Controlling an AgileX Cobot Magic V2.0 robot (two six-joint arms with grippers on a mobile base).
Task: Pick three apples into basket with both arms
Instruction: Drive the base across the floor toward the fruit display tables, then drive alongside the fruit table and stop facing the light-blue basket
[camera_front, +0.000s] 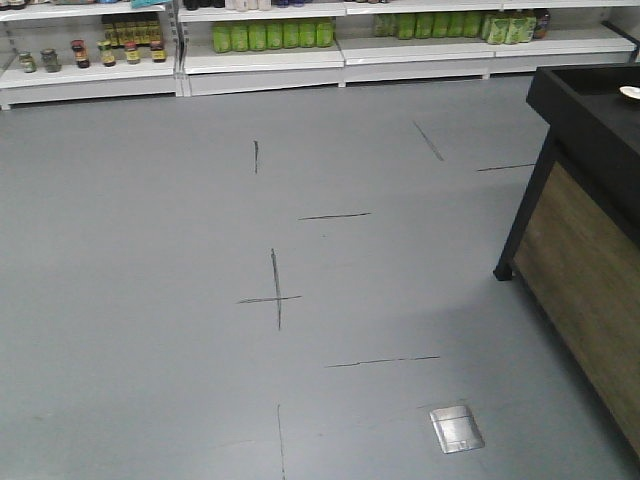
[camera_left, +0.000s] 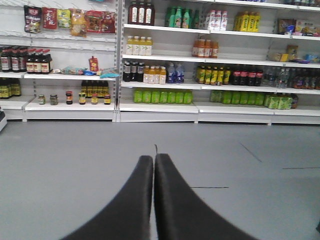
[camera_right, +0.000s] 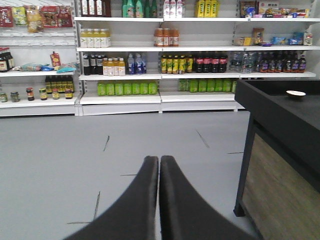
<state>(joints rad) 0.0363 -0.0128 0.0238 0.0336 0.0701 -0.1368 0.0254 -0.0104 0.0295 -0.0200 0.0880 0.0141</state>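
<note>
Black fingers of the left tool (camera_left: 154, 159) press together, empty, above grey floor (camera_left: 60, 160), facing stocked shelves (camera_left: 160, 107); the right tool (camera_right: 159, 160) is closed too, beside a dark table (camera_right: 280, 115). Apples and basket lie outside every view.

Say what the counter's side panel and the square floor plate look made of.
Side panel: wood or wood-look laminate, matte brown with faint grain streaks. Floor plate: likely bare metal, silvery with a pale sheen.
</note>
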